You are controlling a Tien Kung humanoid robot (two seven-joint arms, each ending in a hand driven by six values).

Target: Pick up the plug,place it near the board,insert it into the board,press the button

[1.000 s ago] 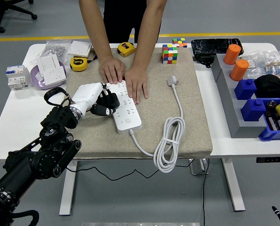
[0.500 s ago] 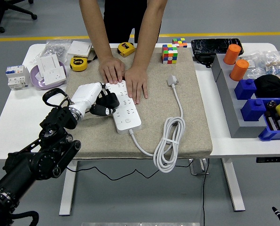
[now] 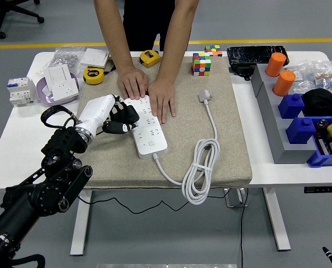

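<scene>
Left robot hand (image 3: 117,119), fingers curled around the black plug (image 3: 128,114), holds it at the left edge of the white board (image 3: 146,125), which lies on the beige mat (image 3: 222,100) over the table (image 3: 20,139). A person's hands (image 3: 149,89) press the board's far end.

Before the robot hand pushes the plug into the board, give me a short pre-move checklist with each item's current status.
1. Left robot hand grips the black plug: ok.
2. Plug at the power strip's left edge: ok.
3. Prongs lined up with a socket: cannot tell, the fingers hide them.
4. Strip held steady: ok, the person's hands press its far end.
5. Strip's button unobstructed: ok.
6. Strip's own cord clear of the approach: ok, coiled to the right.
</scene>
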